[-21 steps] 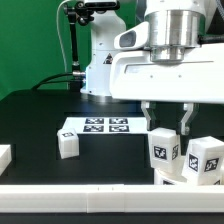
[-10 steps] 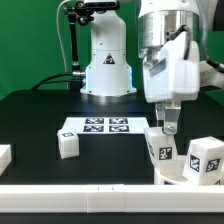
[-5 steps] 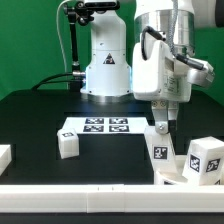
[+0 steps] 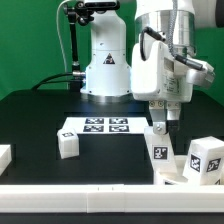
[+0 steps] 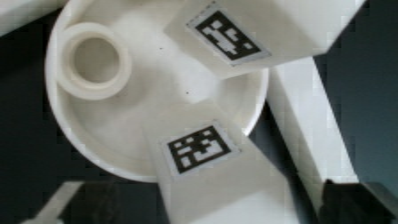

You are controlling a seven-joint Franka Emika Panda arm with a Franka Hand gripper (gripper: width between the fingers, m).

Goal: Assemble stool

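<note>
The round white seat (image 5: 160,110) lies flat with an open socket hole (image 5: 89,60). In the exterior view only its edge (image 4: 172,175) shows, low at the right behind the front rail. Two tagged leg blocks stand on it: one (image 4: 163,152) under my gripper, one (image 4: 205,158) further right. They also show in the wrist view, the near leg (image 5: 222,165) and the other leg (image 5: 249,35). A third leg (image 4: 67,143) lies in front of the marker board's left end. My gripper (image 4: 160,127) straddles the near leg's top. In the wrist view the gripper (image 5: 210,208) has a dark gap on each side of the leg.
A white rail (image 4: 80,190) runs along the table's front edge. A plain white block (image 4: 4,155) sits at the exterior view's far left. The robot base (image 4: 105,65) stands behind the marker board. A white wall (image 5: 311,120) runs close beside the seat.
The wrist has turned about a quarter turn since the oldest frame and has stayed over the near leg. Only my gripper's fingers have moved in the last half second, opening a little.
</note>
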